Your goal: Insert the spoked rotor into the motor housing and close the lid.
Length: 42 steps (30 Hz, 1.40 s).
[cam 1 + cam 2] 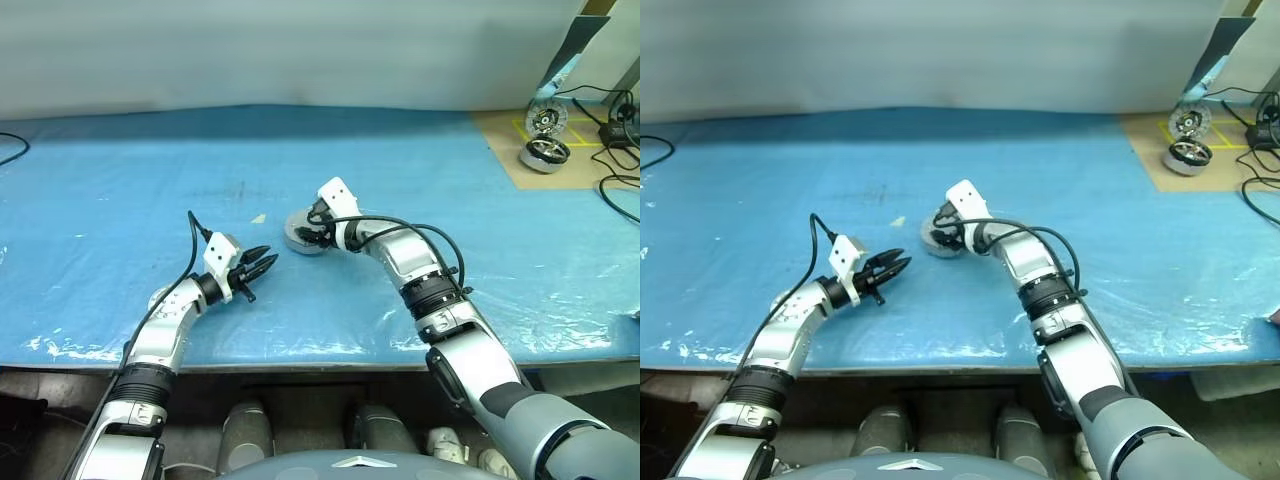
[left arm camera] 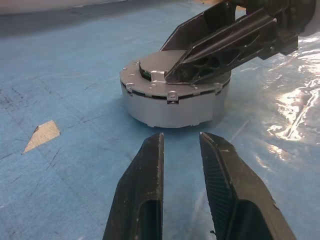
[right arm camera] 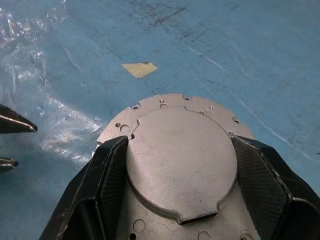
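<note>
The motor housing (image 2: 172, 107), a low grey round drum, sits on the blue sheet at mid-table. On top lies the lid (image 3: 182, 160), a plain grey raised disc on a flange with small holes. My right gripper (image 3: 181, 142) reaches down over it, its two black fingers pressed against opposite sides of the raised disc. My left gripper (image 1: 265, 262) hovers just left of the housing and points level at its side wall. Its fingers (image 2: 145, 185) stand a narrow gap apart with nothing between them. The spoked rotor is hidden.
Two shiny silver wheels (image 1: 545, 155) stand on a brown board at the back right, beside black cables (image 1: 620, 130). A small tan scrap of tape (image 1: 258, 218) lies just left of the housing. The table's front edge (image 1: 300, 362) runs close below both arms.
</note>
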### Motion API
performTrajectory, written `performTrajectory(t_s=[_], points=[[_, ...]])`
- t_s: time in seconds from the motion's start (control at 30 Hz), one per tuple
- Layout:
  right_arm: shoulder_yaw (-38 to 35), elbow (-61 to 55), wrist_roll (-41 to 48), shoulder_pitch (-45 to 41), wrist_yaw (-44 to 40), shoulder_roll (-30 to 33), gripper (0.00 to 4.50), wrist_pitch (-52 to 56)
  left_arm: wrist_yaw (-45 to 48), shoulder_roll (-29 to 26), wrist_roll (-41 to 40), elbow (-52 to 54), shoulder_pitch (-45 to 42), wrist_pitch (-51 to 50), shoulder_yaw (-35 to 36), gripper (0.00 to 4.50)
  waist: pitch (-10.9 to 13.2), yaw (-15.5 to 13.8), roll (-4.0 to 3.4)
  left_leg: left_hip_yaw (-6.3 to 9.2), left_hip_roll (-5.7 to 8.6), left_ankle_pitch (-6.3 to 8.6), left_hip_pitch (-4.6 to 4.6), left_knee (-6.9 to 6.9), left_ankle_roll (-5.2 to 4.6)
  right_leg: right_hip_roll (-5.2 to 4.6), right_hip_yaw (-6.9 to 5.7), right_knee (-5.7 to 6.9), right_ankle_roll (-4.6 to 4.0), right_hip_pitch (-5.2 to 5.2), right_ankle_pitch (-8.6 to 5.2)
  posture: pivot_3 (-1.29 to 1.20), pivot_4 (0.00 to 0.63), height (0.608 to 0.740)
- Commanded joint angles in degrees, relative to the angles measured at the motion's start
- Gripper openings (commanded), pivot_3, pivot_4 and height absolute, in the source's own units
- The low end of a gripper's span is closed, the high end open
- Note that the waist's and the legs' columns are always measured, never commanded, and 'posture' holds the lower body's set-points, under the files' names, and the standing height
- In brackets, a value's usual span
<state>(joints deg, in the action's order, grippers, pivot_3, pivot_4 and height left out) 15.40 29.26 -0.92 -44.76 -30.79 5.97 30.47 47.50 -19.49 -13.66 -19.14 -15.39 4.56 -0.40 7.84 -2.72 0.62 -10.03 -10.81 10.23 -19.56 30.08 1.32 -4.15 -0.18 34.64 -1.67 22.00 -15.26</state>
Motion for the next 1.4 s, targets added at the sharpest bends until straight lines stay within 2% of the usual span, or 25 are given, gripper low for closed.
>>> performTrajectory(t_s=[0.03, 0.17, 0.37, 0.43, 0.5, 0.53, 0.73, 0.77, 0.83, 1.0, 1.07, 1.1, 1.17, 1.4], points=[[5.08, 11.93, -6.33, 6.88, 3.04, 2.33, 2.93, 4.99, 0.07, -0.33, -0.15, 1.11, -0.21, 1.26, 0.51, 1.16, 0.01, 0.02, -0.03, 0.01, 0.02, 0.00, 0.03, -0.02, 0.00, -0.02, 0.02, -0.02, 0.03, 0.00, -0.02, 0.00, 0.150, 0.740], [6.25, 9.85, -6.64, 7.81, 1.59, 3.94, 2.93, 5.82, 0.07, -0.44, -0.23, 1.49, 0.13, 1.34, 0.61, 1.16, -0.03, -0.19, -0.12, 0.05, 0.16, 0.01, 0.02, -0.11, -0.02, -0.06, 0.08, -0.22, 0.19, 0.01, -0.11, 0.00, 0.150, 0.740], [5.62, -5.28, -3.51, 10.45, -2.86, 7.84, 2.93, 14.47, -0.10, -0.56, -0.33, 1.81, 0.47, 1.47, 0.81, 1.16, -0.30, -1.89, 0.02, 0.03, 0.41, 0.01, -0.28, -0.58, -0.02, -0.08, 0.24, -1.04, 0.28, -0.06, -0.14, 0.00, 0.150, 0.740], [5.63, -5.78, -3.59, 9.23, -1.96, 6.77, 2.93, 15.84, -0.15, -0.54, -0.30, 1.70, 0.46, 1.52, 0.77, 1.16, -0.41, -2.23, 0.11, -0.07, 0.52, -0.01, -0.36, -0.57, -0.02, -0.10, 0.43, -1.03, 0.60, -0.14, 0.21, 0.00, 0.150, 0.740], [6.40, -4.74, -4.50, 8.08, -1.00, 5.68, 2.93, 15.61, -0.21, -0.44, -0.24, 1.52, 0.41, 1.58, 0.70, 1.16, -0.62, -1.98, 0.24, -0.07, 0.46, -0.05, -0.45, -0.63, 0.08, -0.04, 0.39, -0.98, 0.18, -0.33, 0.45, 0.00, 0.150, 0.740], [6.41, -4.09, -4.71, 7.74, -0.49, 5.16, 2.93, 15.62, -0.23, -0.40, -0.21, 1.47, 0.37, 1.60, 0.68, 1.16, -0.62, -1.71, 0.23, -0.07, 0.41, -0.13, -0.48, -0.71, 0.28, -0.01, 0.28, -0.98, 0.28, -0.27, 0.53, 0.00, 0.150, 0.740], [6.50, 3.59, -4.38, 6.20, -1.59, 4.85, 2.93, 12.08, -0.21, -0.27, -0.33, 1.93, 0.41, 1.54, 0.60, 1.16, -0.69, -0.86, -0.04, -0.05, 0.02, -0.04, -0.32, -0.74, 0.46, 0.33, 0.20, -0.93, -0.04, -0.32, 0.26, 0.00, 0.150, 0.740], [6.32, 3.94, -4.12, 6.19, -2.17, 5.20, 2.93, 11.66, -0.20, -0.30, -0.37, 2.09, 0.48, 1.47, 0.60, 1.16, -0.70, -0.87, -0.06, -0.05, 0.03, -0.03, -0.25, -0.74, 0.44, 0.32, 0.23, -0.93, 0.25, -0.37, 0.07, 0.00, 0.150, 0.740], [6.70, 4.27, -4.54, 6.47, -2.96, 6.33, 2.93, 10.37, -0.27, -0.29, -0.40, 2.29, 0.59, 1.43, 0.60, 1.16, -0.68, -1.26, -0.11, -0.05, 0.04, 0.10, -0.10, -0.74, 0.22, 0.28, 0.27, -0.94, 0.28, -0.45, 0.04, 0.00, 0.150, 0.740], [8.70, -5.59, -3.05, 10.57, -7.26, 8.38, 2.93, 13.59, -0.53, 0.32, -3.78, 0.91, -1.01, -0.44, 3.25, 1.16, -0.70, -2.08, -0.07, -0.05, 0.14, 0.11, 0.02, -0.74, 0.20, 0.17, 0.28, -1.06, 0.32, -0.46, 0.01, 0.00, 0.150, 0.740], [9.65, -11.28, -1.79, 12.76, -9.77, 9.74, 2.93, 15.60, -0.35, 0.43, -6.24, 0.68, -2.15, -2.05, 5.00, 1.16, -0.75, -2.29, -0.02, -0.06, 0.14, 0.10, -0.11, -0.74, 0.22, 0.18, 0.27, -1.11, 0.33, -0.49, 0.01, 0.00, 0.150, 0.740], [10.01, -13.89, -1.22, 13.82, -11.12, 10.69, 2.93, 16.26, -0.02, 0.14, -7.05, 0.66, -2.83, -2.56, 5.70, 1.16, -0.76, -2.40, 0.00, -0.07, 0.14, 0.05, -0.21, -0.75, 0.30, 0.20, 0.27, -1.11, 0.07, -0.62, 0.17, 0.00, 0.150, 0.740], [10.65, -17.11, -0.30, 15.06, -13.50, 12.18, 2.93, 16.79, 1.23, -0.81, -7.46, 1.66, -3.68, -2.86, 5.85, 1.16, -0.79, -2.59, 0.05, -0.05, 0.11, 0.02, -0.49, -0.76, 0.54, 0.31, 0.19, -1.10, 0.24, -0.44, 0.36, 0.00, 0.150, 0.740], [9.19, -13.37, 0.99, 12.37, -17.44, 12.51, 2.93, 14.64, 2.51, -0.05, -7.95, 11.52, -0.20, -5.38, 2.56, 1.16, -0.80, -1.81, 0.08, 0.07, -0.14, 0.34, -0.50, -0.75, 1.07, 0.87, 0.16, -1.13, 0.13, -0.45, 0.29, 0.00, 0.150, 0.740]])
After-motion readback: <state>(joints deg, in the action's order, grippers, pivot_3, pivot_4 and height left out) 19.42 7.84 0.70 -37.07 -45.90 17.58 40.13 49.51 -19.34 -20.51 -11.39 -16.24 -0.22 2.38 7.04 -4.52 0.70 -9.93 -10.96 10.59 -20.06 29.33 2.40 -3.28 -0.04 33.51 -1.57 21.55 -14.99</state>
